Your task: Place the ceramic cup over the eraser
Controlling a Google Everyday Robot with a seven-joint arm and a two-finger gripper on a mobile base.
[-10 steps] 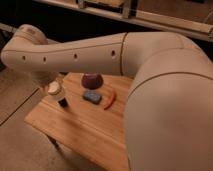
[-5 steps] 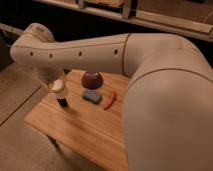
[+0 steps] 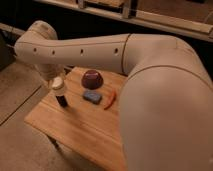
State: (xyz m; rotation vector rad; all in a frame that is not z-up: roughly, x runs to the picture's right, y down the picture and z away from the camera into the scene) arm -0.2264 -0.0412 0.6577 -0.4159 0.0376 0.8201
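Above the black gripper [image 3: 61, 100] is the white wrist, near the left edge of the bench [image 3: 75, 127]. The tool [image 3: 53, 79] is shut, high above the left of the table (I cannot tell if it is gripping).

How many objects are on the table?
3: maroon bowl at back; blue pad mid-table; red chili right of it. The arm may hide more.
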